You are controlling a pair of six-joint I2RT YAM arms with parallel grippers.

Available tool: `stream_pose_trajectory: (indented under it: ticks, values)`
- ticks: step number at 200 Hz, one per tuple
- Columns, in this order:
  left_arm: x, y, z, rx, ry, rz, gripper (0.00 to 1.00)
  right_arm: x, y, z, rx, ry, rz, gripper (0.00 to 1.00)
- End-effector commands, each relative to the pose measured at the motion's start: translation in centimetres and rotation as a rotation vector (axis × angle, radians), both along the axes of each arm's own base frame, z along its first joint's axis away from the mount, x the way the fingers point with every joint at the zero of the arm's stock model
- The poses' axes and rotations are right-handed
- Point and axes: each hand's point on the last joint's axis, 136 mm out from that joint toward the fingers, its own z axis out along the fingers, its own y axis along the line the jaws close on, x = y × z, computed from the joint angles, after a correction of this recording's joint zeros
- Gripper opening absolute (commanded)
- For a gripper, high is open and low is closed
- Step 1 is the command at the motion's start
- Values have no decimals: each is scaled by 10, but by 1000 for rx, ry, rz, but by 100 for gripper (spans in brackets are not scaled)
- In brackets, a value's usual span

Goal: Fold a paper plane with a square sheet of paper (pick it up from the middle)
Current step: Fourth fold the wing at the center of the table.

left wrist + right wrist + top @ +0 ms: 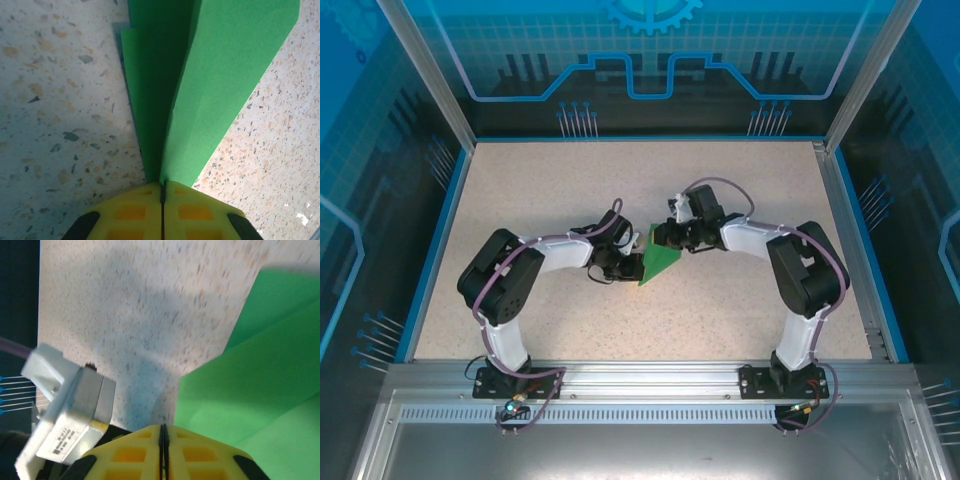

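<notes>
The paper plane [658, 262], a green wedge with creases already in it, sits near the middle of the table [540, 190] between the two arms, and both tools meet it from opposite sides. This reads as a hold-and-fold arrangement: one side pins the work while the other shapes it. The left gripper [162, 192] is pressed fully together on the paper. In its wrist view the green layers run straight out of the seam between the yellow fingertips [132, 212] and fan away from them, one flap rising bright on the right and a darker flap lying lower on the left, so the pinch appears to sit on a crease line at the narrow end. From above, the left gripper [620, 264] touches the wedge's left edge, while the right gripper [668, 238] comes in at its upper edge. The right gripper [162, 432] is also closed tight, with the paper [250, 390] spreading just beside and beyond its tips. That view is blurred, so I cannot tell whether a corner is caught between the pads or merely lies against them.
</notes>
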Motion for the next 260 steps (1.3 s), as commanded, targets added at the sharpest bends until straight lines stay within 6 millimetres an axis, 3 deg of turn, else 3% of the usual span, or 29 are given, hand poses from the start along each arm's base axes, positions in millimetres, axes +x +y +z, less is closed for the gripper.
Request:
stream_pose_trajectory:
  ticks: [1, 67, 167, 203, 260]
  values:
    - [-22, 27, -46, 121, 112, 44, 6, -22, 16, -8, 51, 81, -31, 7]
    - [-22, 28, -44, 80, 126, 67, 4, -36, 37, -37, 29, 136, -49, 3]
    - [-21, 28, -35, 16, 155, 91, 3, -33, 26, -74, -123, 151, -37, 2]
    - [-19, 30, -29, 34, 143, 91, 10, -35, 24, -89, -162, 173, -22, 2]
    - [-9, 24, -3, -4, 75, 70, 24, -40, 26, -102, -172, 212, 17, 2]
